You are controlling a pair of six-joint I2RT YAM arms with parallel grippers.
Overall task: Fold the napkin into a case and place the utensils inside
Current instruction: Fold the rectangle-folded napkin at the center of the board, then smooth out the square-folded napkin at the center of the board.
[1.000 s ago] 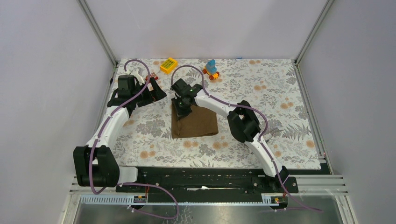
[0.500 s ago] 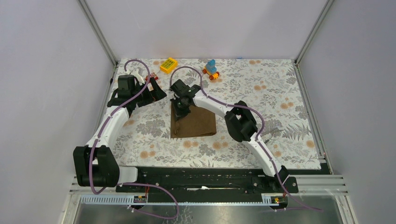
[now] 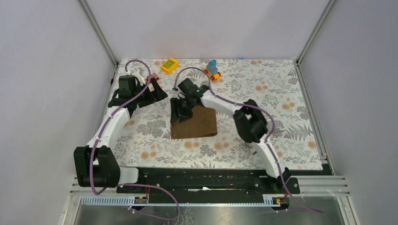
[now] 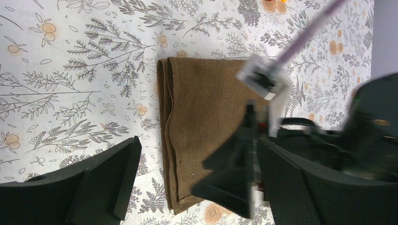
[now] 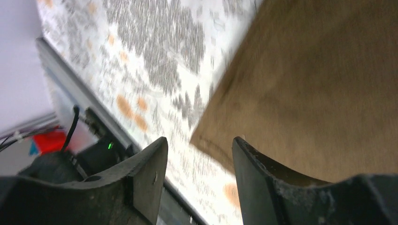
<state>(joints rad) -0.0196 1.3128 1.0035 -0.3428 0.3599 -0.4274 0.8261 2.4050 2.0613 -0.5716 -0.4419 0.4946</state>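
The napkin (image 3: pixel 197 124) lies folded into a brown rectangle at mid-table, with layered edges along its left side (image 4: pixel 197 103). My right gripper (image 3: pixel 180 108) hovers over its far-left corner. Its jaws are open (image 5: pixel 199 139) with nothing between them, and the napkin's corner (image 5: pixel 319 84) lies just beyond the gap. My left gripper (image 3: pixel 158 93) hangs wide open to the left of the napkin, its fingers (image 4: pixel 110 180) apart above the cloth's left edge and holding nothing. A blurred right finger (image 4: pixel 234 176) crosses the left wrist view. I see utensils only in part, beside my right arm at the front right of the table.
A yellow block (image 3: pixel 169 65) and a blue toy on orange wheels (image 3: pixel 212 69) sit at the far edge of the floral tablecloth (image 3: pixel 281 103). A small white and red toy (image 3: pixel 142 73) lies behind the left arm. Metal posts frame the back corners.
My right gripper has opened and let go of the napkin's far-left corner. Its wrist has shifted a little up and to the right. The left arm has not moved.
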